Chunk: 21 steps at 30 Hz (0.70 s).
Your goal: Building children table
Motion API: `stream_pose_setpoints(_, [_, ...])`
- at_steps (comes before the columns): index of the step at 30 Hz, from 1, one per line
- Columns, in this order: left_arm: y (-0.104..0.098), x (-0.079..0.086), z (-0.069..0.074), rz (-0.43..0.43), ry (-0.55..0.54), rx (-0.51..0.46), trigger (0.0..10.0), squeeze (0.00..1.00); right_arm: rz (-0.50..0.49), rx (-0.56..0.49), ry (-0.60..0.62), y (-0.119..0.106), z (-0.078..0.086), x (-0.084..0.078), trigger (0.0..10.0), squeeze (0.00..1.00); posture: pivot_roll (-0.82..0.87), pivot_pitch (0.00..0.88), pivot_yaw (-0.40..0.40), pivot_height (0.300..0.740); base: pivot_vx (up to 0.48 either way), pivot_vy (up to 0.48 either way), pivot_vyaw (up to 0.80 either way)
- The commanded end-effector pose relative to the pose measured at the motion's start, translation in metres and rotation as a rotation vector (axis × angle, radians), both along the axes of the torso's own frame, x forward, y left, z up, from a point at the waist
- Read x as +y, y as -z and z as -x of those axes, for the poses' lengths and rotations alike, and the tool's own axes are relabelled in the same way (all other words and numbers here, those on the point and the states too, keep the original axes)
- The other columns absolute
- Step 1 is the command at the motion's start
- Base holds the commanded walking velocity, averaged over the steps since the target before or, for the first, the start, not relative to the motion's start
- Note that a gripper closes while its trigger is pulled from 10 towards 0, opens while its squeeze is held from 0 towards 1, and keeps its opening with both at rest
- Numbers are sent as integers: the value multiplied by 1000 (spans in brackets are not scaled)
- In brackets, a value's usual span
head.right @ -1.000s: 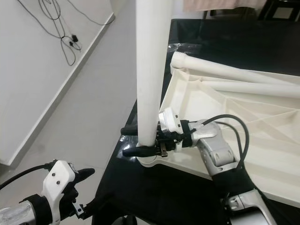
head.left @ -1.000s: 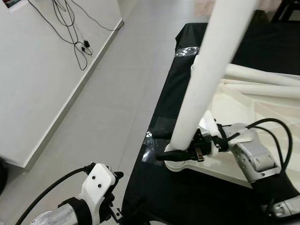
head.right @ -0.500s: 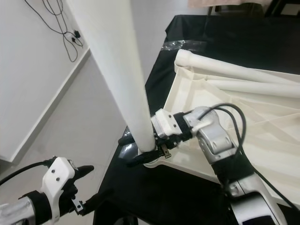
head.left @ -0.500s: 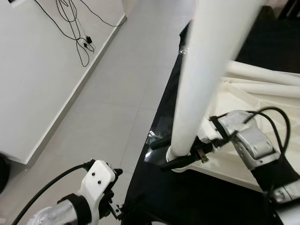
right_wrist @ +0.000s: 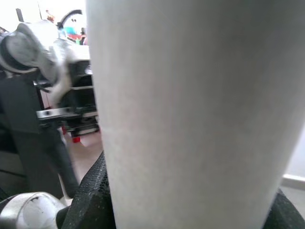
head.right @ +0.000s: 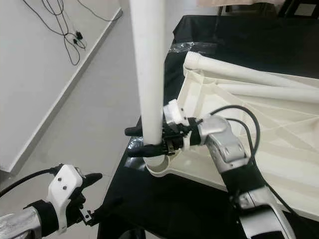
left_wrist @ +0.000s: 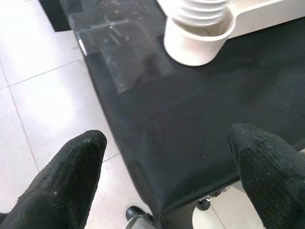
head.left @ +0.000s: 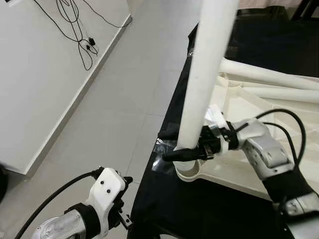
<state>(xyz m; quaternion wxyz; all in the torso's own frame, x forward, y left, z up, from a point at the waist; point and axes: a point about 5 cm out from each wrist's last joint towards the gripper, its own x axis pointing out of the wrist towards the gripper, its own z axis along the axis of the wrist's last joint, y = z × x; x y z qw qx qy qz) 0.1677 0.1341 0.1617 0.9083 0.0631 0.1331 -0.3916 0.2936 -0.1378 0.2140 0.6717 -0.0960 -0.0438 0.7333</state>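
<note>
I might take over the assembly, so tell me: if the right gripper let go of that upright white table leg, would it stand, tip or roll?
The table leg looks like a stiff, smooth plastic tube. It is tall over a narrow corner socket, so unless fully screwed in it would probably tip. The right gripper clamps it low, likely leaving the top free to sway. With its end in the socket, it would likely not roll on the black table.

White table leg (head.right: pixel 151 74): a smooth round tube standing near upright, its lower end seated in the corner socket (head.right: pixel 158 168) of the inverted cream tabletop (head.right: pixel 269 129). Two further legs (head.right: pixel 249 77) lie flat along the tabletop's far edge.
</note>
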Motion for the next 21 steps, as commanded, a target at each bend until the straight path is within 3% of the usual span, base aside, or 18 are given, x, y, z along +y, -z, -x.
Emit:
stream_pose_setpoints(1, [5,1,1,-9,-11,27,10000,0,35,55,-6,13,3,-1,10000,0,64,229,102,740,0,0,0])
stream_pose_setpoints(3, [6,1,0,-10,-11,26,10000,0,59,89,-54,17,11,-7,10000,0,63,226,105,740,0,0,0])
stream_pose_setpoints(12, [7,2,0,-13,-8,26,10000,0,116,105,-80,21,14,-15,10000,0,61,218,109,740,0,0,0])
stream_pose_setpoints(21, [7,1,-1,-21,-2,22,10000,0,213,71,-186,29,21,-3,10000,0,70,210,110,740,0,0,0])
